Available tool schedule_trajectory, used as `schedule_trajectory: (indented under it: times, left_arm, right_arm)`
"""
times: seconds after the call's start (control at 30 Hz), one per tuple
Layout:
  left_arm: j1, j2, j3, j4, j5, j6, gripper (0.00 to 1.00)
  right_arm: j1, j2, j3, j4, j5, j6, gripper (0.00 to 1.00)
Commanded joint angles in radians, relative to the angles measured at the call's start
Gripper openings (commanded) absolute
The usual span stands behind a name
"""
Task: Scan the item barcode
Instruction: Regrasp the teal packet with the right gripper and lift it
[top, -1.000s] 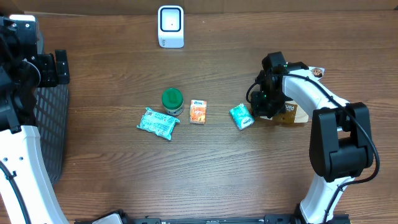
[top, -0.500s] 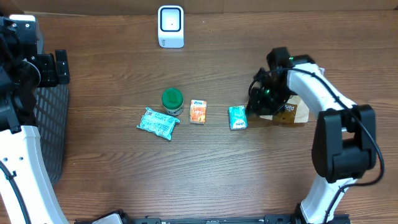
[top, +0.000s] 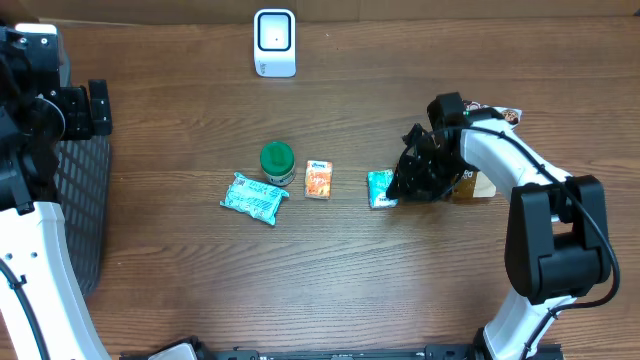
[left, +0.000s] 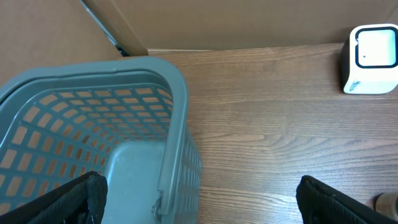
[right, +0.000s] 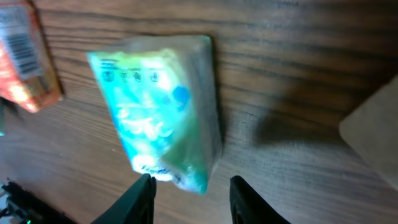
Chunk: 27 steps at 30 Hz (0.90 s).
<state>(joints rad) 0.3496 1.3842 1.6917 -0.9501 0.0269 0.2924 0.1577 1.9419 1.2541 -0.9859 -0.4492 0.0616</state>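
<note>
A small teal packet (top: 381, 188) lies flat on the wooden table; in the right wrist view the packet (right: 161, 118) fills the middle, blurred. My right gripper (top: 398, 186) hangs just to its right, open. The packet's near corner reaches just between the fingertips of my right gripper (right: 193, 193), and neither finger presses on it. The white scanner (top: 274, 42) stands at the table's far edge, also seen in the left wrist view as the scanner (left: 371, 59). Far left, my left gripper (left: 199, 202) is wide open above the basket's rim, holding nothing.
An orange packet (top: 318, 179), a green-lidded can (top: 277, 160) and a larger teal pack (top: 254, 197) lie left of the small packet. A brown packet (top: 474, 182) sits under my right arm. A grey mesh basket (left: 176, 124) stands at the left edge.
My right gripper's jaws have opened wider and the arm has swung down toward the small teal packet. The packet has slid a little left and turned straight. The left arm is still.
</note>
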Motion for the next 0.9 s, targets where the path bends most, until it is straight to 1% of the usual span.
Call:
schedule_trajectory:
  times: [0.0, 0.17, 0.23, 0.3, 0.37, 0.4, 0.53, 0.67, 0.7, 0.77, 0.87]
  left_arm:
    - [0.003, 0.002, 0.021, 0.004, 0.007, 0.018, 1.0]
    - [0.003, 0.002, 0.021, 0.004, 0.008, 0.019, 1.0]
    - [0.003, 0.002, 0.021, 0.004, 0.008, 0.018, 1.0]
    - [0.003, 0.002, 0.021, 0.004, 0.007, 0.018, 1.0]
    - [0.003, 0.002, 0.021, 0.004, 0.007, 0.019, 1.0]
    - [0.003, 0.002, 0.021, 0.004, 0.007, 0.019, 1.0]
    - [0.003, 0.002, 0.021, 0.004, 0.008, 0.019, 1.0]
    - [0.003, 0.002, 0.021, 0.004, 0.008, 0.019, 0.99]
    - [0.003, 0.002, 0.021, 0.004, 0.008, 0.018, 0.99]
    - [0.003, 0.002, 0.021, 0.004, 0.008, 0.019, 0.99]
    - [0.003, 0.002, 0.021, 0.004, 0.008, 0.019, 0.99]
  right_arm:
    - [0.001, -0.017, -0.06, 0.066, -0.05, 0.017, 0.33]
    - [0.001, -0.015, -0.134, 0.19, -0.061, 0.032, 0.32]
    - [0.001, -0.014, -0.162, 0.229, -0.062, 0.043, 0.26]
    - [0.001, -0.014, -0.175, 0.247, -0.067, 0.05, 0.18]
    - [0.001, -0.015, -0.174, 0.249, -0.069, 0.05, 0.06]
    - [0.0, -0.016, -0.173, 0.248, -0.069, 0.05, 0.04]
    - [-0.013, -0.033, -0.143, 0.231, -0.152, 0.065, 0.04]
    - [-0.035, -0.082, -0.08, 0.184, -0.356, 0.06, 0.04]
    - [-0.041, -0.111, -0.06, 0.178, -0.491, 0.033, 0.04]
    - [-0.045, -0.14, -0.042, 0.187, -0.66, 0.011, 0.04]
    - [-0.048, -0.159, -0.04, 0.252, -0.861, 0.013, 0.04]
